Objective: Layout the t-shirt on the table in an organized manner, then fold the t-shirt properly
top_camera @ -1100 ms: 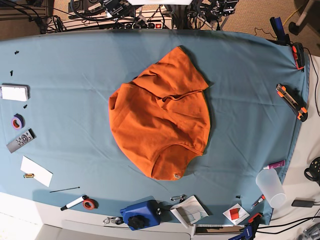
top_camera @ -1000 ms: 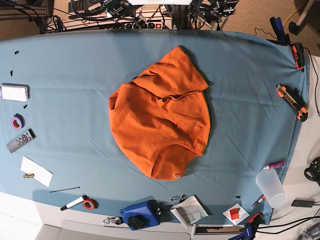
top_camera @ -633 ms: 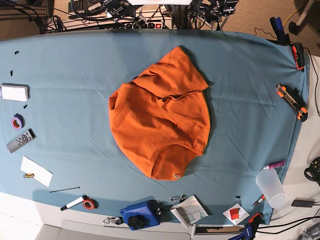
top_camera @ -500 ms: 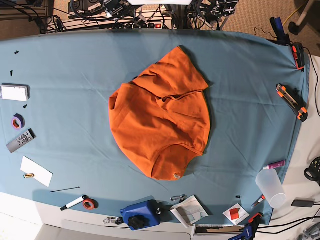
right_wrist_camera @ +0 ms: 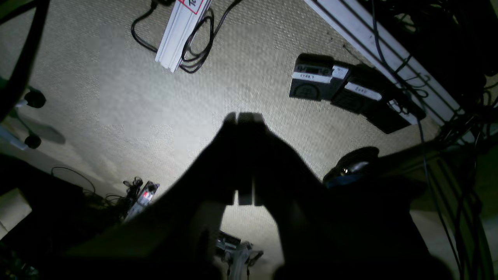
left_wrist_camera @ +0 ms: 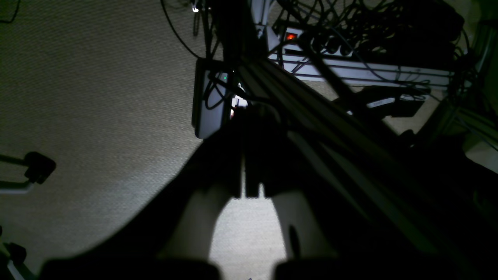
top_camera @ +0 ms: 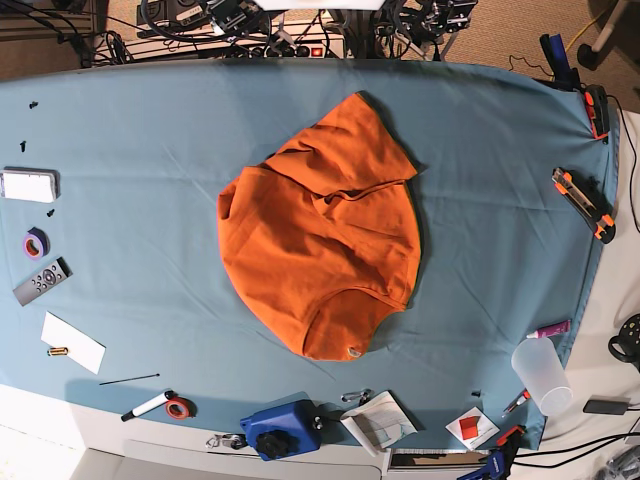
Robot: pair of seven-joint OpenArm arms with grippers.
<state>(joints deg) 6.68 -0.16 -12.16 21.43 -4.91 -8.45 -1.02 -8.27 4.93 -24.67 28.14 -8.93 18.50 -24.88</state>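
Note:
The orange t-shirt point(top_camera: 320, 245) lies crumpled in a rounded heap at the middle of the table point(top_camera: 130, 130), one part folded over toward the far side, a small tag at its near edge. Parts of both arms show at the far edge of the base view. My left gripper point(left_wrist_camera: 247, 116) is shut, dark, pointing at carpet and cables beyond the table. In its own wrist view my right gripper point(right_wrist_camera: 245, 116) is shut too, over carpet, holding nothing.
At the table's left edge are a white box point(top_camera: 28, 185), a tape roll point(top_camera: 36, 243), a remote point(top_camera: 42, 281) and a paper point(top_camera: 72, 342). A marker point(top_camera: 150, 404), a blue box point(top_camera: 280, 428) and a plastic cup point(top_camera: 541, 374) line the near edge; clamps point(top_camera: 583, 204) sit right.

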